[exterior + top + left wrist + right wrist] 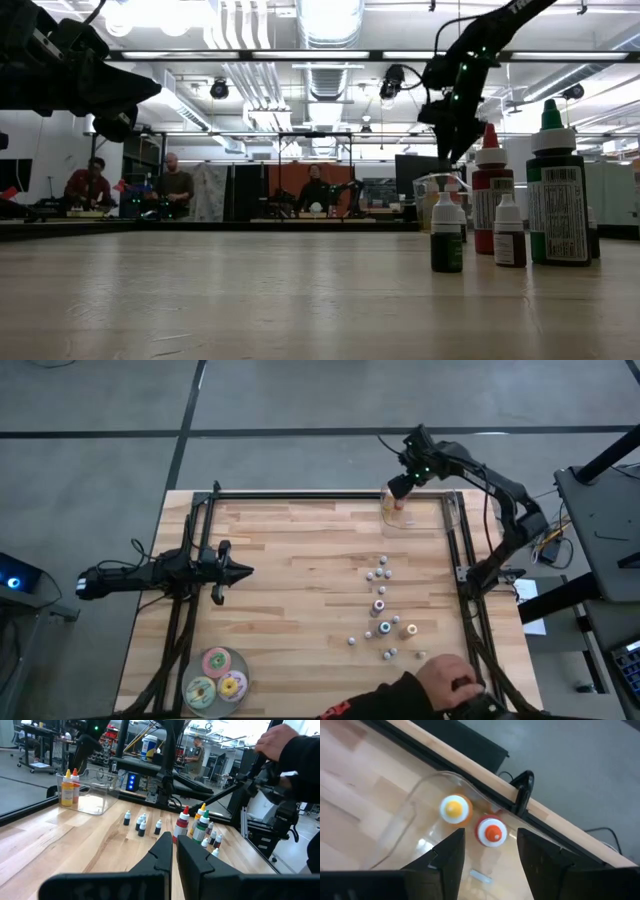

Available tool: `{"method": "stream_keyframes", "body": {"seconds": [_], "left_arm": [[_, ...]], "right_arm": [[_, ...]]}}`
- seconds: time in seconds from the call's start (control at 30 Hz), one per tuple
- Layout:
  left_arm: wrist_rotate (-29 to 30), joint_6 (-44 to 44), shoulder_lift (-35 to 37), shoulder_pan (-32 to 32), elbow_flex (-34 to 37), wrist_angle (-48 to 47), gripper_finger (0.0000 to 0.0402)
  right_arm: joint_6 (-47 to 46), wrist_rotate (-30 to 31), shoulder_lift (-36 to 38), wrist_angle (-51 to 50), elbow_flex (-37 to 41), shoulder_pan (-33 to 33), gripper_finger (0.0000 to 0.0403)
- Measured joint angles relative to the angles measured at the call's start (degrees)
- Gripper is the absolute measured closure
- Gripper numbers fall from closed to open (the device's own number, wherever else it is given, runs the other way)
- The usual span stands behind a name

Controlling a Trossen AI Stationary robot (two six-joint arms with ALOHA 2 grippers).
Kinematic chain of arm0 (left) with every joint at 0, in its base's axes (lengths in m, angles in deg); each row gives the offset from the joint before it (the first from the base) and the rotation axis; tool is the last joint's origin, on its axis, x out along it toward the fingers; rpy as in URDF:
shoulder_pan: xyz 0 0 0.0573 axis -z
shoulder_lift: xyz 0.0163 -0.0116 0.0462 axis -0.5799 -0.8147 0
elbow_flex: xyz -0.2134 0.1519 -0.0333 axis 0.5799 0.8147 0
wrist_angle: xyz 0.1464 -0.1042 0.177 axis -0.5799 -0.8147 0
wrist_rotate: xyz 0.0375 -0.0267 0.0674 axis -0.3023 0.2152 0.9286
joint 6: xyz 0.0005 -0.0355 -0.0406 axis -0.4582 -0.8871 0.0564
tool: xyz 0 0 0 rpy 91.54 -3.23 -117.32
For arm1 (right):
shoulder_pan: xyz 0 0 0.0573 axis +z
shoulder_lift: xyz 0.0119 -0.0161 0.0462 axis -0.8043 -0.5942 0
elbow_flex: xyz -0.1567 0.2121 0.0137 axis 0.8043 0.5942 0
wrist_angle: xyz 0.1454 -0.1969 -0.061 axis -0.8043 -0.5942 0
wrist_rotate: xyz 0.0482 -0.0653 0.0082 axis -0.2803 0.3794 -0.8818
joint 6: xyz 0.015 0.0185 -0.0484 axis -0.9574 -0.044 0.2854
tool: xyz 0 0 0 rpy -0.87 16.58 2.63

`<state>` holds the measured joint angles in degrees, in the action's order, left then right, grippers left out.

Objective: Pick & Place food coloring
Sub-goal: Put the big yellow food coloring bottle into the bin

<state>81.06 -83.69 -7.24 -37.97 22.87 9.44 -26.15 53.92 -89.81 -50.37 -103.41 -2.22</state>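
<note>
The right gripper (487, 855) hangs open over the clear bin (407, 815), two bottles (491, 831) upright directly below (released); loose bottles (380, 605) lie nearer it than the closed left gripper (240, 571).

Three round discs (216, 679) lie at the wooden table's (290, 590) near-left corner.

Right gripper (401, 488) hung over clear container (400, 518) at table (290, 590) far edge. Left gripper (240, 571) waited mid-left. Food coloring (381, 607) bottles lay scattered right-centre. Three discs (216, 678) near corner. Person's hand (443, 682) reached in.
</note>
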Motion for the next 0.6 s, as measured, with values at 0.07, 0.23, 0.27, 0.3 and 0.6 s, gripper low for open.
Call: {"method": "stream_keyframes", "body": {"seconds": [0.07, 0.23, 0.27, 0.3, 0.6], "left_arm": [[0.0, 0.0, 0.0, 0.0, 0.0, 0.0, 0.0402], [0.0, 0.0, 0.0, 0.0, 0.0, 0.0, 0.0402], [0.0, 0.0, 0.0, 0.0, 0.0, 0.0, 0.0402], [0.0, 0.0, 0.0, 0.0, 0.0, 0.0, 0.0402], [0.0, 0.0, 0.0, 0.0, 0.0, 0.0, 0.0402]], "right_arm": [[0.0, -0.2, 1.1, 0.0, 0.0, 0.1, 0.0232], [0.8, -0.3, 2.4, -0.7, 0.0, 0.4, 0.0232], [0.9, -0.3, 2.4, -1.1, 0.0, 0.4, 0.0232], [1.1, -0.3, 2.4, -1.5, 0.0, 0.7, 0.0232], [5.2, -6.0, 2.4, -3.2, 0.0, 3.6, 0.0261]]}}
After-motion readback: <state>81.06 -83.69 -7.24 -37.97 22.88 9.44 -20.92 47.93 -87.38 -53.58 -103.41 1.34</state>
